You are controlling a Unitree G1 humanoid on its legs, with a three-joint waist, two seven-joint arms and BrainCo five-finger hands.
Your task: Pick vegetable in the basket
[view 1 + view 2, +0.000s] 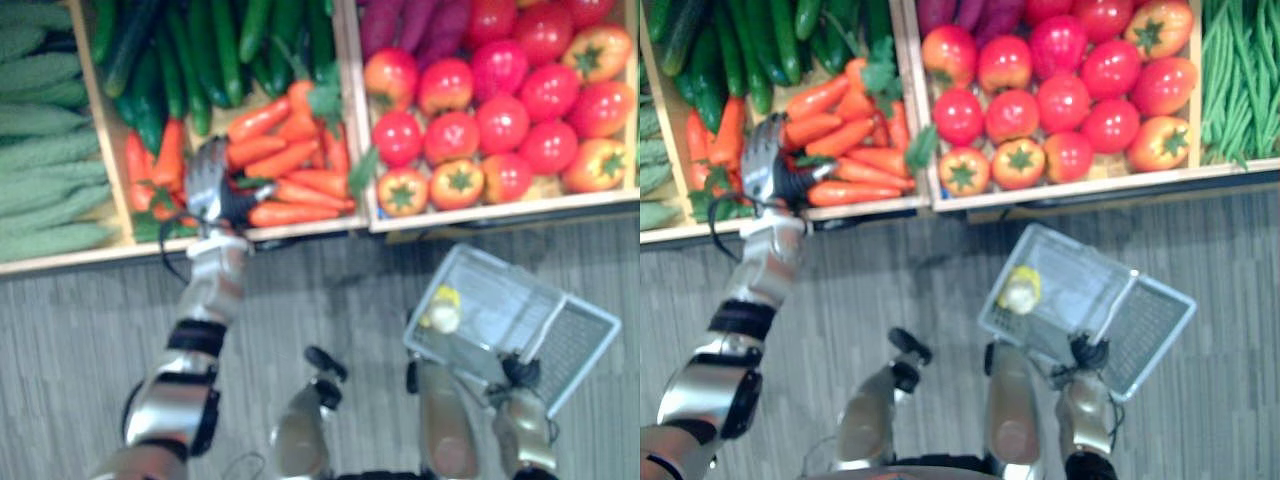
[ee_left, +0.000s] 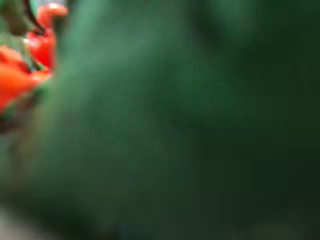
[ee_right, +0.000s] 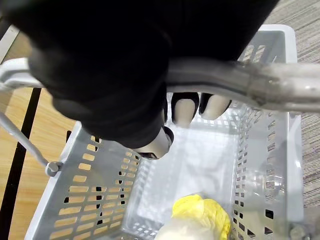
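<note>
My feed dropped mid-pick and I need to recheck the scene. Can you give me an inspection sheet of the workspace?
Surface: wooden crates of produce, with a grey floor in front of them.
Job's things: carrots at the front of one crate; basket held over the floor, with a yellow item inside.
Clutter: cucumbers behind the carrots; gourds, tomatoes and beans in the neighbouring crates.
Robot hands: left robot hand at the carrots; right robot hand curled round the basket's handle.
Cables: black ones on the robot arms, near both hands.
Surroundings: nothing seen beyond crates and floor.
</note>
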